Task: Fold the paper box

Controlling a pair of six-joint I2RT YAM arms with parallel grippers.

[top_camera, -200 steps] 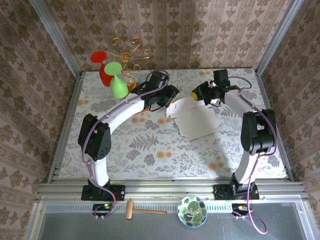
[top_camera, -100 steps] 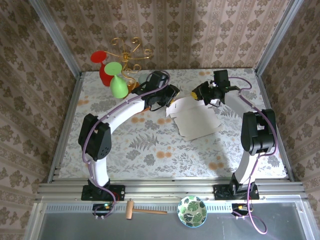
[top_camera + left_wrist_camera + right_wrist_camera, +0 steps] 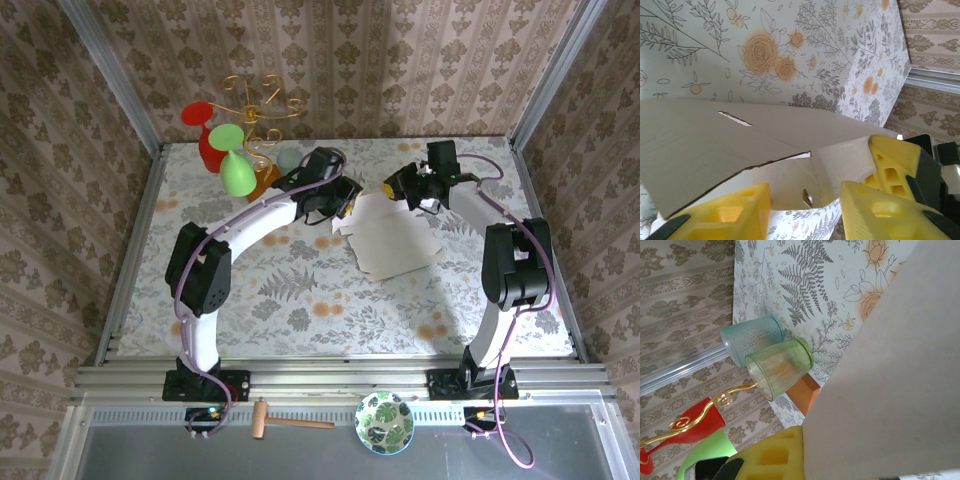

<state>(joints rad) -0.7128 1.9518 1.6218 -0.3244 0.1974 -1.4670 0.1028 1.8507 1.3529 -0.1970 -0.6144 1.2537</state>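
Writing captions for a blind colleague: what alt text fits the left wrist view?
A pale cream cardboard sheet, cut with a short slit and a jagged-edged flap, spans the middle, its flap reaching between the left gripper's two yellow fingers at the bottom. Behind lies a white tabletop printed with orange flowers and grey leaves.

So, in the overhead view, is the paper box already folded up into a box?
No, the paper box lies spread out as a mostly flat sheet on the table.
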